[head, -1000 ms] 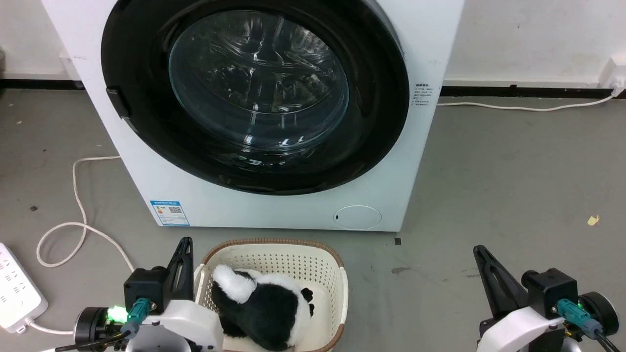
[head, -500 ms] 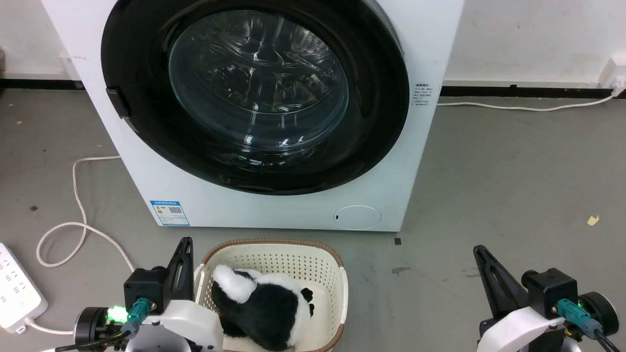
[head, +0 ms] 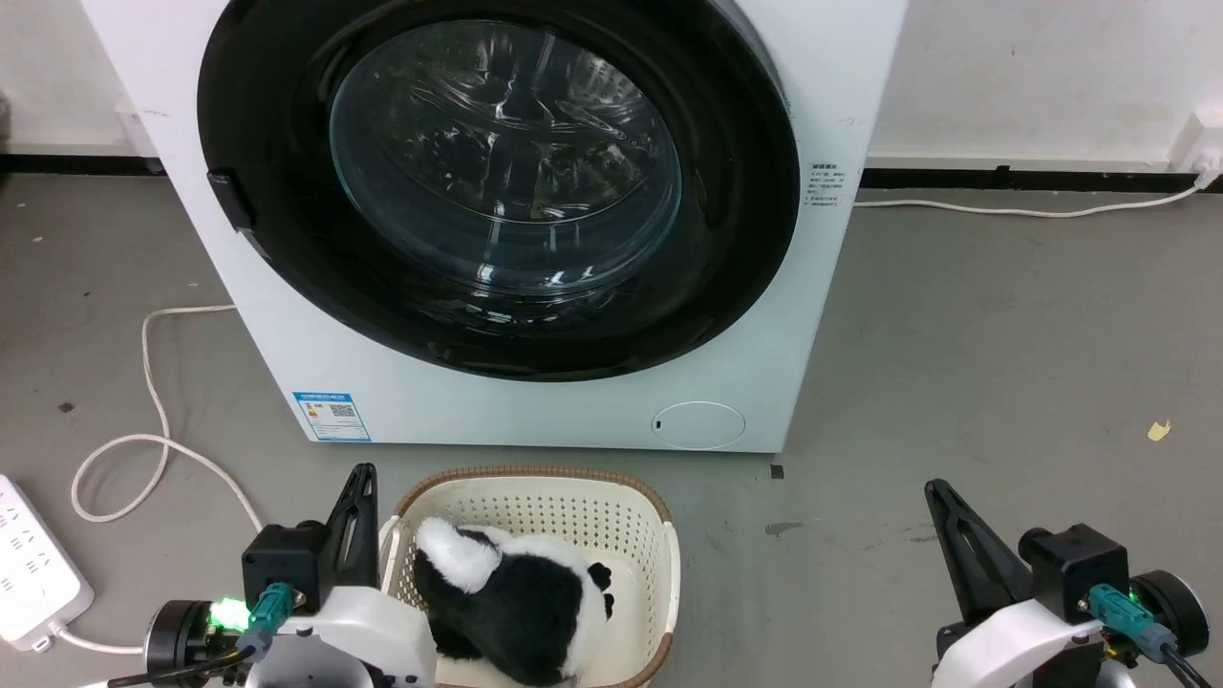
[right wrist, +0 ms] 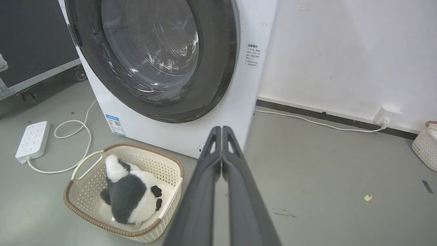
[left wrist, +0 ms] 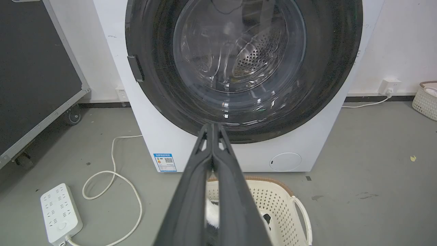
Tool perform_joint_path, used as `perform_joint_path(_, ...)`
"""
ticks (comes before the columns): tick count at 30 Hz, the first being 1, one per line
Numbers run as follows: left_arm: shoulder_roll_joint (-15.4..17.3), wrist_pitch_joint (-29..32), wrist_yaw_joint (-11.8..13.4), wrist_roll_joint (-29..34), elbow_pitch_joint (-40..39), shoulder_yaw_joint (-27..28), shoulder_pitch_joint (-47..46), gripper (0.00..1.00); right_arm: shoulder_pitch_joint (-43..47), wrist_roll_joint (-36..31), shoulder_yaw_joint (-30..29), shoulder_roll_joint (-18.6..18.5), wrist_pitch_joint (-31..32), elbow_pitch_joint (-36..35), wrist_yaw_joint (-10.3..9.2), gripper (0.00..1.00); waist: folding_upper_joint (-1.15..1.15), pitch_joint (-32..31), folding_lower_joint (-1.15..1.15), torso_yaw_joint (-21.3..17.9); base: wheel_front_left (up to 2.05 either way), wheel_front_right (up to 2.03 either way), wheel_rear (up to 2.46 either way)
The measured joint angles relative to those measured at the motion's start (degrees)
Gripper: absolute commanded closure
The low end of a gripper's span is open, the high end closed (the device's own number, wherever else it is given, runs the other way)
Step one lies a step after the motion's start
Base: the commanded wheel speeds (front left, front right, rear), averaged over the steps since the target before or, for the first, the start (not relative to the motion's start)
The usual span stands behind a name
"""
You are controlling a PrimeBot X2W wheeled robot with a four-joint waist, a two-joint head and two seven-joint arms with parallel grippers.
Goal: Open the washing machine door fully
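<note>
The left gripper [left wrist: 212,125], fingers together, overlaps the washing machine door [left wrist: 324,68], cropped above

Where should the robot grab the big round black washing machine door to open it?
Probably the small black tab on the left rim of the large round glossy black washing machine door, approached from the left and pulled outward. It is the only part standing out from the smooth ring; the bulging glass window offers no hold. The left gripper, shut, sits nearer that side.

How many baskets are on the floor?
2: one cream perforated plastic basket before the white washing machine, holding a black-and-white plush panda; one similar pale basket near the white wall socket, partly cropped.
</note>
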Motion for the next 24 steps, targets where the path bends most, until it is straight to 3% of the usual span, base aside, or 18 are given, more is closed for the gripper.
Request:
perform_joint_path(5,0.0,0.0,0.0,0.0,0.0,0.0,0.01,1.0,0.0,0.0,0.0,0.0,0.0,0.0,-0.01,1.0,0.0,0.0,0.0,0.0,0.0,0.0,0.0)
perform_joint_path(6,-0.01,0.0,0.02,-0.1,0.02,0.0,-0.02,0.0,0.02,-0.01,0.02,0.0,0.0,-0.01,0.0,0.0,0.0,0.0,0.0,0.0,0.0,0.0,0.0)
perform_joint_path(24,-0.01,-1.62,-0.79,-0.85,0.04,0.22,-0.02,0.0,0.14,0.81,-0.62,0.0,-1.49,-0.13,0.0,0.0,0.0,0.37,0.0,0.18,0.0,0.0,0.0)
